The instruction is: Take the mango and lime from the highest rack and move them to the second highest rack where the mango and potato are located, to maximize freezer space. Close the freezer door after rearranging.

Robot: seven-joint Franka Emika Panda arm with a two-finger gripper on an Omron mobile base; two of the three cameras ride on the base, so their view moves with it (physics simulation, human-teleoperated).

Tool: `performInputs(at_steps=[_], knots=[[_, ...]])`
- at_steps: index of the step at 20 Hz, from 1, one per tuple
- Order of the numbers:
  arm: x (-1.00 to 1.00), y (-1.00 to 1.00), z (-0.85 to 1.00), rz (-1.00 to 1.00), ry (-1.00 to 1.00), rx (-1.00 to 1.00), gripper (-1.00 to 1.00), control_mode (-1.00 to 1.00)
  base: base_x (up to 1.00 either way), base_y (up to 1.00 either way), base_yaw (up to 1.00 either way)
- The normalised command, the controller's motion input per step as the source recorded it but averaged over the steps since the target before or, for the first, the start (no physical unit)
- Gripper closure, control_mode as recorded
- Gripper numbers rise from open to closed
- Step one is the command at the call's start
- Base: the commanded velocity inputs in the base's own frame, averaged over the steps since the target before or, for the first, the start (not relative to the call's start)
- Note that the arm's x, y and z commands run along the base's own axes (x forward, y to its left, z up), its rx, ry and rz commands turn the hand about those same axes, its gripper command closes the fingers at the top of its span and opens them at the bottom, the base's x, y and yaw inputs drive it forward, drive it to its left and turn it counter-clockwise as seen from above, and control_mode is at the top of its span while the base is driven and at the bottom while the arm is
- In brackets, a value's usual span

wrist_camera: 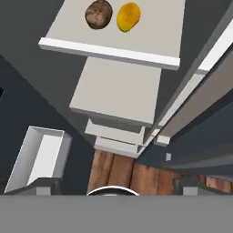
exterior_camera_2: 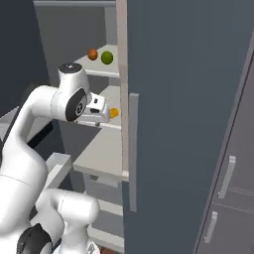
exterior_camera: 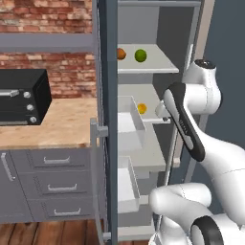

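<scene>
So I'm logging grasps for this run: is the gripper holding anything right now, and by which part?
Nothing is held. In the hand view the gripper has empty space between its fingertips, and in the base views the reddish mango and lime sit untouched on the highest rack.

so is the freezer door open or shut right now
Open. The freezer door stands swung out, leaving the highest rack exposed with the mango and lime on it.

Lime [exterior_camera: 140, 55] green; potato [wrist_camera: 98, 14] brown; freezer door [exterior_camera_2: 188, 99] slate blue-grey.
</scene>
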Motion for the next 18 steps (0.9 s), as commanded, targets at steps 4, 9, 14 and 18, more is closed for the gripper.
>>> performInputs(at_steps=[4,9,14,18], knots=[[0.00,0.00,0.00,0.00,0.00,0.00,-1.00,1.00,0.03,-0.03,0.42],[0.00,0.00,0.00,0.00,0.00,0.00,-1.00,1.00,0.30,0.00,0.03],[0.00,0.00,0.00,0.00,0.00,0.00,-1.00,1.00,0.20,-0.41,0.00],[0.00,0.00,0.00,0.00,0.00,0.00,-1.00,1.00,0.33,-0.42,0.00]])
